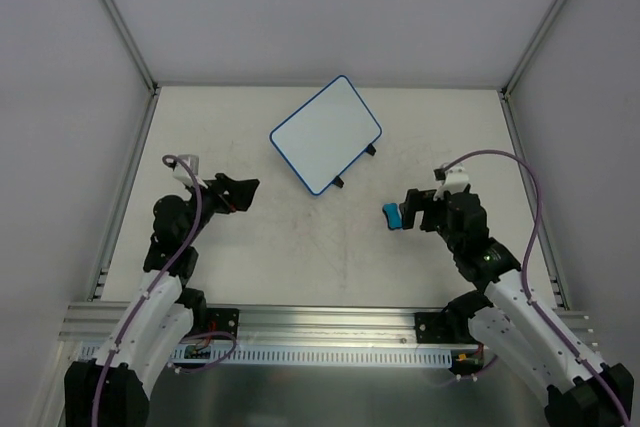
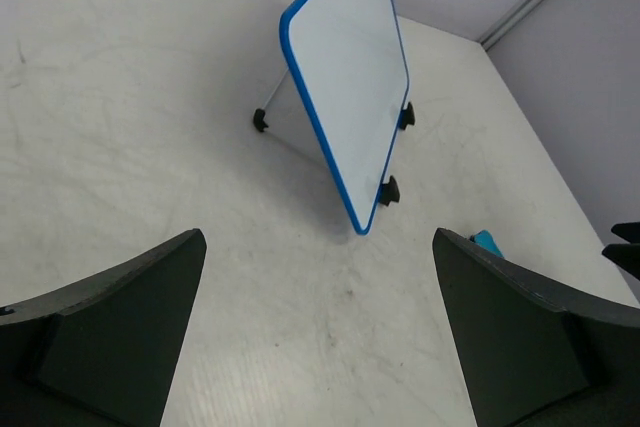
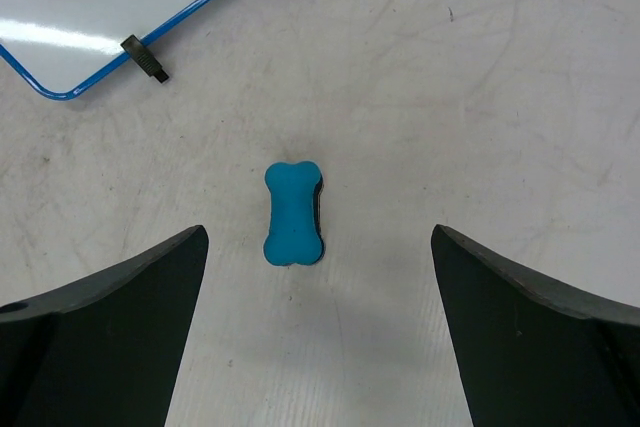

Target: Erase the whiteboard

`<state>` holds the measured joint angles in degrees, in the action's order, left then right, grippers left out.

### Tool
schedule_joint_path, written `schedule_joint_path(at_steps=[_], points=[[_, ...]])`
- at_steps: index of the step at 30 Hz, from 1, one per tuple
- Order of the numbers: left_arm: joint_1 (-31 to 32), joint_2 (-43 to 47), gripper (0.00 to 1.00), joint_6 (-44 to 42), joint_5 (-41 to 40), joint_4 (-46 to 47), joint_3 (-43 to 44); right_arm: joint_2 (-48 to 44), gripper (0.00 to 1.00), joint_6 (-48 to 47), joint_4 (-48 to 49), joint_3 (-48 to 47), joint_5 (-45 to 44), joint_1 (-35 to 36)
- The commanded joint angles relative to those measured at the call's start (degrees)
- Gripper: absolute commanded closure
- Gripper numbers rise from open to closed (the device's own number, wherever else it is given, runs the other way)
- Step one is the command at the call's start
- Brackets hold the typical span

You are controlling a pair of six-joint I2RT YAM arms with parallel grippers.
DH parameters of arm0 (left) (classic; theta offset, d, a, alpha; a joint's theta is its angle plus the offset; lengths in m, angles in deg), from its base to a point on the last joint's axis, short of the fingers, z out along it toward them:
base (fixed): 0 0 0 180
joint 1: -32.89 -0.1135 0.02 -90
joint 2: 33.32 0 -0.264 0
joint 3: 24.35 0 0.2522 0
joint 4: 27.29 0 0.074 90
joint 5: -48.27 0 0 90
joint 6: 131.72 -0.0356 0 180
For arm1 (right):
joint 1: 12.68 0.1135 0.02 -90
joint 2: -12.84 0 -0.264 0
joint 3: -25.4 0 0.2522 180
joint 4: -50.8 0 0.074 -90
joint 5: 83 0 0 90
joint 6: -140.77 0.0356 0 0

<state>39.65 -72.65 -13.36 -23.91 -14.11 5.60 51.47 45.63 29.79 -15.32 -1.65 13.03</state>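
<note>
My left gripper (image 1: 238, 193) hangs over the left side of the bench (image 1: 300, 257), its jaws spread wide with nothing between them. From its wrist camera, the gripper (image 2: 320, 242) shows as two dark fingers (image 2: 130, 327) at the bottom corners, with bare bench between them.

My right gripper (image 1: 408, 212) is over the right side of the bench, also spread wide and holding nothing. In its wrist view, the gripper (image 3: 320, 237) frames a small blue bone-shaped eraser (image 3: 293, 214). It lies on the bench in the gap between my fingers (image 3: 120, 327) and touches neither. From above, the eraser (image 1: 392, 216) sits just off my right fingertips, on their left. My left wrist camera catches only a corner of it (image 2: 487, 241) past the right finger.

The whiteboard (image 1: 326, 134) stands at the far middle of the bench, turned at an angle and well apart from both grippers. It has a thin blue rim and rounded corners, and its face looks plain white. Two small black feet sit along its near-right edge. From my left wrist the whiteboard (image 2: 348, 77) is seen propped at a tilt, with a thin leg behind it ending in a black foot on the bench. From my right wrist only one corner of the whiteboard (image 3: 110, 7) shows at the upper left, far-left of the eraser and apart from it.
</note>
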Motion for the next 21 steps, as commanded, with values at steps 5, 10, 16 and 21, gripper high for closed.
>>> schedule_joint_path(at_steps=[5, 10, 16, 21], points=[[0.35, 14.69, 0.01, -1.9, -2.71, -11.54, -8.01, -13.56, 0.01, 3.3, 1.97, 7.18, -1.46, -0.23], [0.35, 22.53, 0.01, -1.82, -1.65, -17.52, -10.91, -17.09, 0.01, 4.53, 0.13, 9.73, -1.47, -0.31], [0.35, 29.31, 0.01, -2.34, -0.86, -20.35, -12.4, -18.5, 0.01, 5.06, -0.23, 10.26, -1.2, -0.23], [0.35, 27.65, 0.01, -2.34, -1.04, -20.52, -11.88, -18.5, 0.01, 4.97, -0.14, 10.26, -0.5, -0.23]])
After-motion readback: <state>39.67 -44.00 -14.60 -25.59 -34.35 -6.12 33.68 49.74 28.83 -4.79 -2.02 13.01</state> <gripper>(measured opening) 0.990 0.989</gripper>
